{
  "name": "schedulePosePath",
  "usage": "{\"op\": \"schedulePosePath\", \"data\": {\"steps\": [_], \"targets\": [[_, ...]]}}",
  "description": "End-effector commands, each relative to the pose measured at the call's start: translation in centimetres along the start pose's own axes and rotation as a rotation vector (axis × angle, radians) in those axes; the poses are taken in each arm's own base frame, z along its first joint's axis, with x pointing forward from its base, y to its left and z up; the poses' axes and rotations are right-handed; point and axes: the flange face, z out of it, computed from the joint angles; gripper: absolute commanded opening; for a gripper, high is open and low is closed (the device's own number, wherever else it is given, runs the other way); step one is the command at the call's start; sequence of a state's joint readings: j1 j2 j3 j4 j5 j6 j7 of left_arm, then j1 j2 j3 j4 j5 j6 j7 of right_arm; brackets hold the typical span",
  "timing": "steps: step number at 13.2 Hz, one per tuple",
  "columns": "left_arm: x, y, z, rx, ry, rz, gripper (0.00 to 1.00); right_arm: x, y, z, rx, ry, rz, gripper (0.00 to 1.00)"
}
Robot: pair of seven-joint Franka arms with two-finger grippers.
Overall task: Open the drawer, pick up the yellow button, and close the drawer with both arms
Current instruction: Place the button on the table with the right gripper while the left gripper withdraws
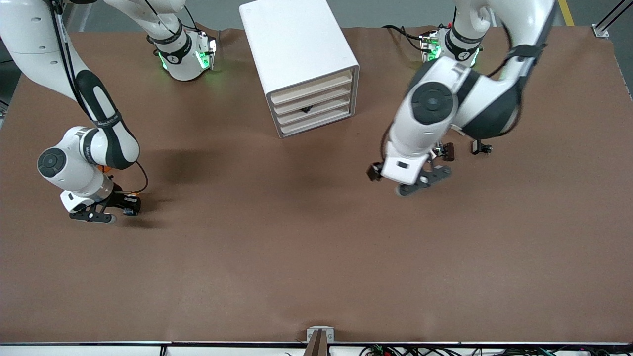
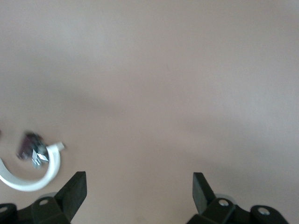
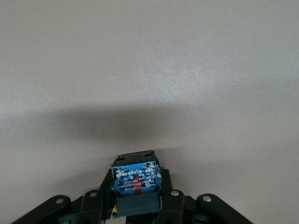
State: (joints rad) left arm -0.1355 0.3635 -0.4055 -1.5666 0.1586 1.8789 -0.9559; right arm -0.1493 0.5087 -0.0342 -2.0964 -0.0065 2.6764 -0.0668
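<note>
Right gripper [image 1: 111, 213], low over the table [image 1: 296, 257] toward the right arm's end, pinches the button [image 3: 135, 178] taken from the now-flush drawer [image 1: 312, 110], while the left gripper [image 1: 424, 182] hovers spread, empty, near the cabinet [image 1: 296, 44].

table [image 1: 316, 257]: brown mat | on it: white cabinet [image 1: 296, 54]; 2 small dark parts [image 1: 465, 148] near left arm's end

The white boxy cabinet [image 1: 300, 59] stands toward the robots' bases near the table's middle, its four shallow drawers all pushed in; the drawer [image 1: 313, 110] third from the top shows a small dark mark on its pale beige front strip. The button [image 3: 135, 178], black-bodied with a blue face, sits clamped in the right gripper [image 1: 111, 211] low over the table at the right arm's end.
</note>
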Motion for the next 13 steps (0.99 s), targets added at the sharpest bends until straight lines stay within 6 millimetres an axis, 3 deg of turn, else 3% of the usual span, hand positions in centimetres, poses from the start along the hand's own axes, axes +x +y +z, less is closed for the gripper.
{"op": "schedulePosePath", "data": {"steps": [1, 2, 4, 7, 9, 11, 13], "targets": [[5.2, -5.2, -3.1, -0.008, 0.045, 0.103, 1.0, 0.3, 0.0, -0.1, 0.018, 0.011, -0.004, 0.88], [6.5, -7.1, -4.2, -0.012, 0.061, 0.146, 1.0, 0.3, -0.1, -0.1, 0.019, 0.011, -0.004, 1.0], [8.8, -11.0, -6.5, -0.011, 0.095, 0.189, 1.0, 0.5, -0.6, -0.4, 0.024, 0.016, -0.013, 1.0], [10.0, -15.0, -9.2, 0.011, 0.114, 0.262, 1.0, 1.0, -0.8, -1.9, 0.024, 0.026, -0.027, 1.0], [10.1, -17.0, -10.9, 0.026, 0.124, 0.29, 1.0, 1.9, -1.0, -4.9, 0.027, 0.011, -0.052, 1.0], [9.4, -17.6, -12.4, 0.037, 0.129, 0.312, 1.0, 3.1, -1.4, -8.7, 0.036, -0.059, -0.064, 1.0], [8.7, -18.0, -13.7, 0.045, 0.138, 0.308, 1.0, 4.4, -3.0, -14.4, 0.048, -0.084, -0.091, 1.0]]}}
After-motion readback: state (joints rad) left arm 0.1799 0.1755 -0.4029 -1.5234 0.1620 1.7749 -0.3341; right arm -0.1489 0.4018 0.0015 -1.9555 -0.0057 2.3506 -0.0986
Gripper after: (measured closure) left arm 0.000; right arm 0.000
